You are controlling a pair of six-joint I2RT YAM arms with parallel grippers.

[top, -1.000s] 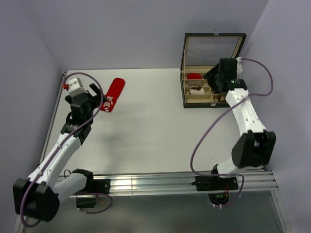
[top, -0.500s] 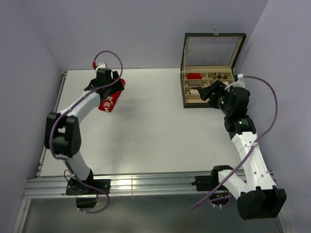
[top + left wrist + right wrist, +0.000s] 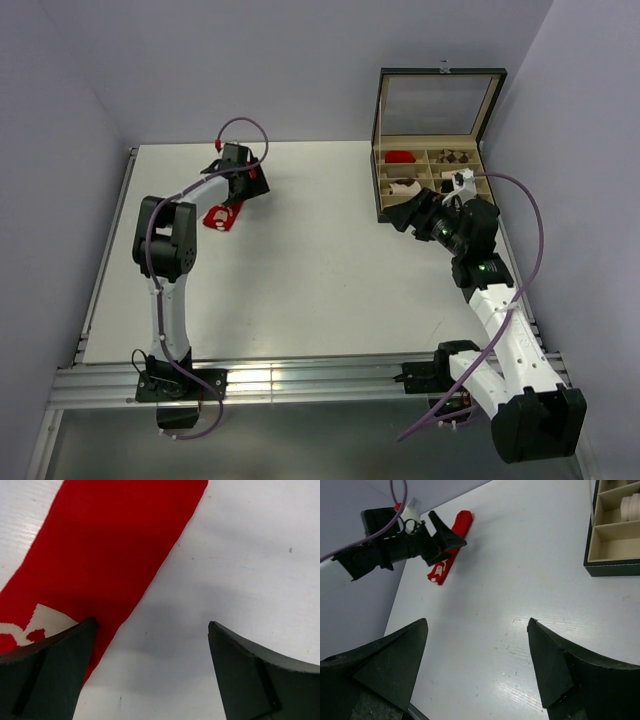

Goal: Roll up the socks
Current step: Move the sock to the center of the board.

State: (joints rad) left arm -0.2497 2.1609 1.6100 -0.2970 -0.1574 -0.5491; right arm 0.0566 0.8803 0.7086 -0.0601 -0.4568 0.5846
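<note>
The left arm (image 3: pixel 195 187) has come down low and still reaches across the table (image 3: pixel 300 260) to its far left part. The right arm (image 3: pixel 500 310) has drawn back from the open box (image 3: pixel 379 185) at the far right, its jaws widening as it went.

The red sock (image 3: pixel 110 545) lies flat on the table near the far left, running on a slant, and it is not yet rolled. The left gripper (image 3: pixel 150 670) hangs low over it with its jaws spread wide and nothing between them. The right gripper (image 3: pixel 477 670) is also spread and empty, well apart from the sock and facing it across the bare tabletop.

The risk from here appears to be a poor first pinch. In the left wrist view only one finger sits over the fabric, by the white marks (image 3: pixel 47 622), and the other stands over bare table beside the sock's edge. Closing from this stance would likely catch only that edge, so the sock may slide or fold crooked rather than roll.

The cream sock cannot be picked out on the table.
</note>
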